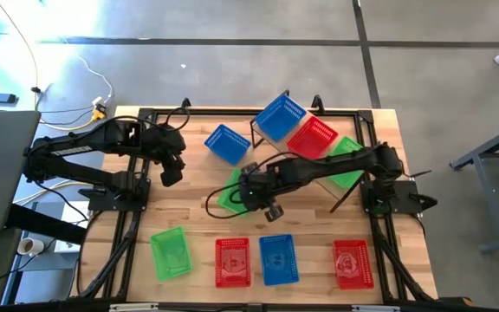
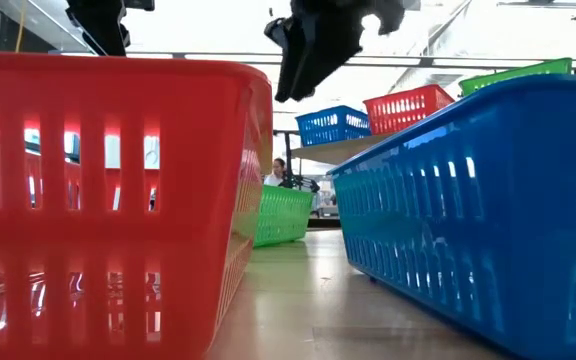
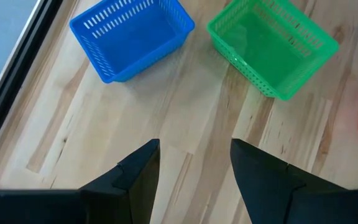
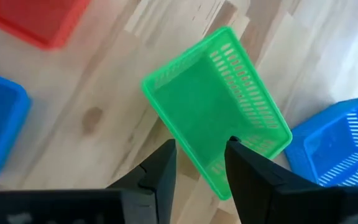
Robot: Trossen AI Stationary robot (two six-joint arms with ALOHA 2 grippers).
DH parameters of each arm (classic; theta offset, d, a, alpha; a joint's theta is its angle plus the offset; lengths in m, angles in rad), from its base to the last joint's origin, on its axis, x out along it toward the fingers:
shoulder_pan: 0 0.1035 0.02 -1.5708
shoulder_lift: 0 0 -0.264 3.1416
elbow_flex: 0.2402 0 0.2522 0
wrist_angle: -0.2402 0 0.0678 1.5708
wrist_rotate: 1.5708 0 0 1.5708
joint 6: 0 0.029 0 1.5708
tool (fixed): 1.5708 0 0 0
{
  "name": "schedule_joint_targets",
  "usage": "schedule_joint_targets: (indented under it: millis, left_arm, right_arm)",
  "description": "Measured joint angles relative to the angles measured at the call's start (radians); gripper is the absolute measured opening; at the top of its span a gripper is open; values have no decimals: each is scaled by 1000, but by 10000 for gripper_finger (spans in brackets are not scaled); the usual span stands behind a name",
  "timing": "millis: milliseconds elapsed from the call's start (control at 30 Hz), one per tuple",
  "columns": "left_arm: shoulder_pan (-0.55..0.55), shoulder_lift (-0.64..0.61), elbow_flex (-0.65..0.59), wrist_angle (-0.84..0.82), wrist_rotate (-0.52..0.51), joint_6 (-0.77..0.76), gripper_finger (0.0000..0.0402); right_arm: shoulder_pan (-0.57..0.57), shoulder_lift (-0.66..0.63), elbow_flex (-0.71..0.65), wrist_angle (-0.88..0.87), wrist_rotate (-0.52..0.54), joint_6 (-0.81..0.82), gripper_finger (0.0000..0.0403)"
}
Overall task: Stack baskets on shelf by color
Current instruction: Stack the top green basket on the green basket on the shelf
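Clock directions read on the view from above, 12 at the table's far edge.

1. Left gripper (image 3: 194, 146): hangs at about 9 o'clock over bare wood, fingers part open, grasping nothing.
2. Front green basket (image 1: 171, 252): sits at 8 o'clock, upright on the tabletop (image 1: 197, 204), first of the front row of four.
3. Loose blue basket (image 1: 227, 143): rests at 11 o'clock on the tabletop, mouth up, off the shelf and just beside its 9 o'clock end.
4. Middle green basket (image 4: 210, 106): lies close to the table's centre, turned askew, mouth up, flat on the wood.
5. Left red basket (image 1: 232, 261): stands at 7 o'clock, between the front green basket and the front blue basket (image 1: 277, 259), which stands at 6 o'clock just beside it.
6. Right gripper (image 4: 199, 146): hovers above the middle green basket, reached in from 3 o'clock, fingers parted with the basket's near rim showing in the gap; clear of the basket, as seen from table height, so clamps nothing.
7. Shelf (image 2: 333, 150): runs aslant from 12 toward 2 o'clock and carries three baskets in a row, one of each colour: shelf blue basket (image 1: 281, 117) at the 12 o'clock end, shelf red basket (image 1: 312, 137) in the middle, shelf green basket (image 1: 346, 160) at the 2 o'clock end.
8. Right red basket (image 1: 352, 263): stands at 4 o'clock, last in the front row, apart from the front blue basket.
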Motion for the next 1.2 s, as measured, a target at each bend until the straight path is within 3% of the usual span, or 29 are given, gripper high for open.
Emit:
schedule_joint_targets:
  millis: [500,967,1067,1200]
  left_arm:
    - [0,0,0,4,-2,3,186]
    - [0,0,0,4,-1,4,186]
    - [0,0,0,4,-1,4,186]
    - [0,1,0,4,-1,4,186]
  right_arm:
    - [-5,137,0,2,1,-147,124]
    - [-19,239,0,-1,53,-150,123]
    - [-22,240,0,-4,61,-150,109]
    - [-23,238,0,-9,93,-139,52]
